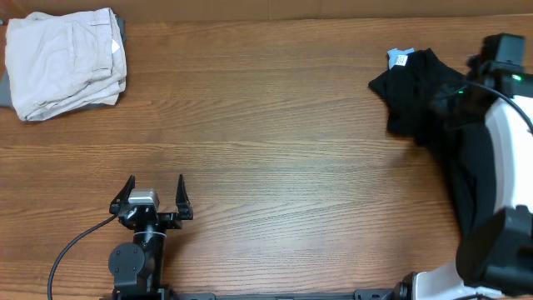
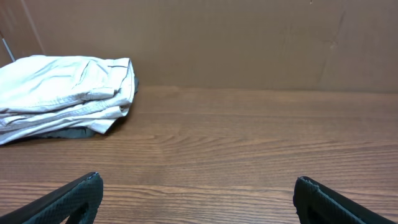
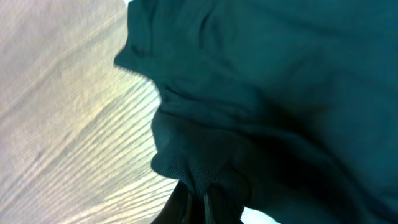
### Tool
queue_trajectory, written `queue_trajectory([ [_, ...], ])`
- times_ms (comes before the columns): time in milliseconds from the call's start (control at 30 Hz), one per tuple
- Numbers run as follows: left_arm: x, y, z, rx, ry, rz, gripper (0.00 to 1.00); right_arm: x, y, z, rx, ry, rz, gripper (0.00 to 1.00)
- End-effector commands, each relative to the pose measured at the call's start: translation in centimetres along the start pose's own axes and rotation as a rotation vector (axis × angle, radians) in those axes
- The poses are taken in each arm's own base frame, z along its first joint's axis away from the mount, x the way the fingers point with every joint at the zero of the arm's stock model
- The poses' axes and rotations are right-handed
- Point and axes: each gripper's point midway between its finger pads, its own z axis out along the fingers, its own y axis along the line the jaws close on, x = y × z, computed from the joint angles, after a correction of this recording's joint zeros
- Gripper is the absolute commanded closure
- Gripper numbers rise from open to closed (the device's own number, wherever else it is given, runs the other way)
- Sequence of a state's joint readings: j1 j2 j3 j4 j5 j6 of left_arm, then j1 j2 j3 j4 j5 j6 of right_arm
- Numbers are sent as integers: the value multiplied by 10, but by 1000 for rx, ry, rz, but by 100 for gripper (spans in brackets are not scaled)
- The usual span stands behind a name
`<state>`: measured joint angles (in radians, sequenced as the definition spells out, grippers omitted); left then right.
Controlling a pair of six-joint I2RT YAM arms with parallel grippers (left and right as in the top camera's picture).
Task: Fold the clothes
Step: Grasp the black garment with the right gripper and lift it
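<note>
A dark, crumpled garment (image 1: pixel 416 96) lies at the far right of the table, with a pale blue label (image 1: pixel 400 58) at its top edge. It fills the right part of the right wrist view (image 3: pixel 267 81). My right gripper (image 3: pixel 208 199) is shut on a bunch of this dark mesh fabric; in the overhead view the arm (image 1: pixel 491 133) covers it. My left gripper (image 1: pixel 156 193) is open and empty near the front left of the table, its fingertips apart in the left wrist view (image 2: pixel 199 193). A folded pale beige garment (image 1: pixel 65 60) lies at the back left and shows in the left wrist view (image 2: pixel 62 93).
The folded beige garment rests on a grey piece (image 1: pixel 7 87) underneath. A brown cardboard wall (image 2: pixel 249 43) stands along the table's far edge. Bare wooden tabletop (image 1: pixel 266 142) stretches between the two garments.
</note>
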<state>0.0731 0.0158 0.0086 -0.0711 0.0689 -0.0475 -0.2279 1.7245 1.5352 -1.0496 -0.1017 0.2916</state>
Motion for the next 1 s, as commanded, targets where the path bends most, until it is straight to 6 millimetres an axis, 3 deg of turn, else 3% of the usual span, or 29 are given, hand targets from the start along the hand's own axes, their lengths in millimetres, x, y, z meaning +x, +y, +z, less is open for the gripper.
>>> queue_trajectory([
  [0, 1, 3, 0, -16, 0, 18, 0, 1, 27, 10, -65, 26, -38, 92],
  [133, 1, 3, 0, -16, 0, 18, 0, 7, 34, 22, -65, 56, -56, 81],
  [233, 1, 3, 0, -16, 0, 18, 0, 10, 38, 23, -67, 64, -71, 52],
  [433, 1, 3, 0, -16, 0, 18, 0, -4, 28, 13, -59, 29, -50, 27],
  [600, 1, 3, 0, -16, 0, 18, 0, -32, 7, 2, -56, -43, 7, 18],
  [700, 1, 3, 0, -16, 0, 18, 0, -43, -4, 2, -35, -82, 23, 18],
  [833, 1, 3, 0, -16, 0, 18, 0, -49, -17, 16, 35, -93, 26, 17],
  [967, 1, 3, 0, -16, 0, 18, 0, -41, -28, 48, 74, -20, 13, 17],
])
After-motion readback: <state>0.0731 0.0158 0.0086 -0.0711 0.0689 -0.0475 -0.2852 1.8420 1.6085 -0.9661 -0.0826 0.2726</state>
